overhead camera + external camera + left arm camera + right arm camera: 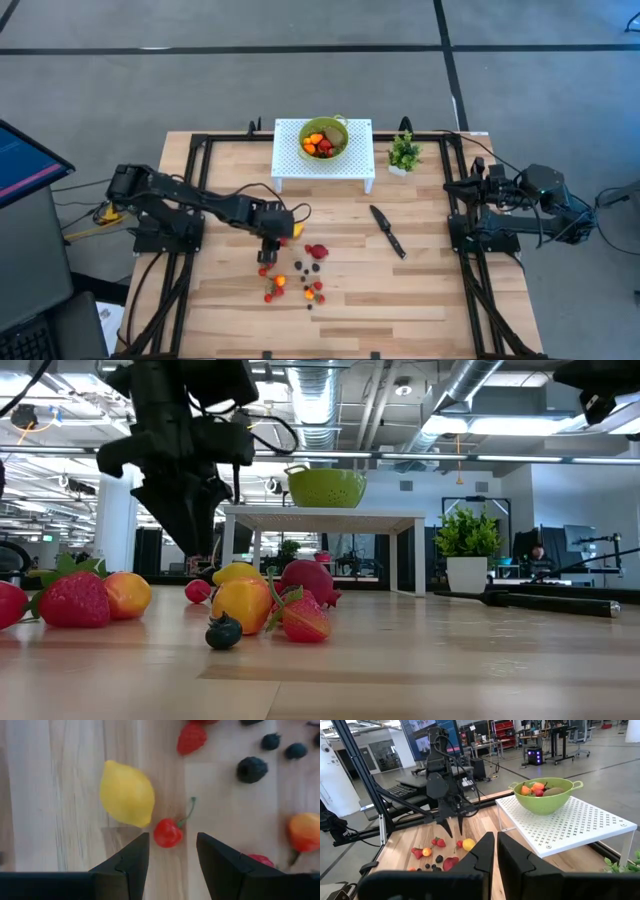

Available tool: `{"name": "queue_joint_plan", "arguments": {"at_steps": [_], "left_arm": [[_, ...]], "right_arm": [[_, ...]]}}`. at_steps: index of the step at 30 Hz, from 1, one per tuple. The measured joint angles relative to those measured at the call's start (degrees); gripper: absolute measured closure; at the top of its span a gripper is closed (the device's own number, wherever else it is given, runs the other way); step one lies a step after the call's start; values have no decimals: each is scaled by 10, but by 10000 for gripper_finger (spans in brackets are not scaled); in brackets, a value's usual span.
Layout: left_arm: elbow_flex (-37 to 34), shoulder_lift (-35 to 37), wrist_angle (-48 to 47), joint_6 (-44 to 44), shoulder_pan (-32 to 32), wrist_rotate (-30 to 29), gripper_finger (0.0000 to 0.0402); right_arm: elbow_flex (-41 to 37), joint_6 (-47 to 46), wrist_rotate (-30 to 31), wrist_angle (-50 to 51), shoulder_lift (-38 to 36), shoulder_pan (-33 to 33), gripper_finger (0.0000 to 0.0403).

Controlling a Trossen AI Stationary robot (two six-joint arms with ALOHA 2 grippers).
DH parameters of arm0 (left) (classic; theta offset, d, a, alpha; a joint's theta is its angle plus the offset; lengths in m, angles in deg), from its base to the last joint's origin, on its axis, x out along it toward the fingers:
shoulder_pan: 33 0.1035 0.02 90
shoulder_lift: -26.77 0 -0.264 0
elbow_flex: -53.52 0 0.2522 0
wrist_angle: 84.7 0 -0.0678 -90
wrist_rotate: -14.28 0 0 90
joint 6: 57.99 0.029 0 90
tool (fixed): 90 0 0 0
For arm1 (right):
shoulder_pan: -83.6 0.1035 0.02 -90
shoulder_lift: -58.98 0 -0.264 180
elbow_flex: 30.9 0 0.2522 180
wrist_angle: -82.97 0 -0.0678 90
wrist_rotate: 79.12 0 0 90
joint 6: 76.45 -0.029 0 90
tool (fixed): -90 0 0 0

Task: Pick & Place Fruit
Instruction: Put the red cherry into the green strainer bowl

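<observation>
Small toy fruit (300, 280) lies scattered on the wooden table in front of the white stand. My left gripper (172, 840) hangs open just above it, pointing steeply down. A red cherry with a green stem (167, 832) lies on the table just ahead of the gap between its fingers, and a yellow lemon (126, 794) lies beside the cherry. A strawberry (191, 737), dark berries (252, 769) and a peach (304, 831) lie farther off. My right gripper (495, 845) waits shut and level at the table's right edge.
A green colander bowl (343, 128) holding several fruits sits on a white perforated stand (290, 170) at the table's far middle. A black knife (388, 230) lies to the right of the fruit. A small potted plant (404, 152) stands beside the stand.
</observation>
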Motion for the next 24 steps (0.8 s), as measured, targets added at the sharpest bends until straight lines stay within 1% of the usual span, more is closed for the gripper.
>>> {"name": "queue_joint_plan", "arguments": {"at_steps": [10, 17, 24], "left_arm": [[0, -35, 21, 32, 12, 20, 244], [-30, -59, 60, 31, 12, 34, 244], [-46, -61, 100, 32, 12, 34, 244]], "right_arm": [[0, 0, 0, 0, 0, 0, 386], [0, 0, 0, 0, 0, 0, 386], [0, 0, 0, 0, 0, 0, 386]]}}
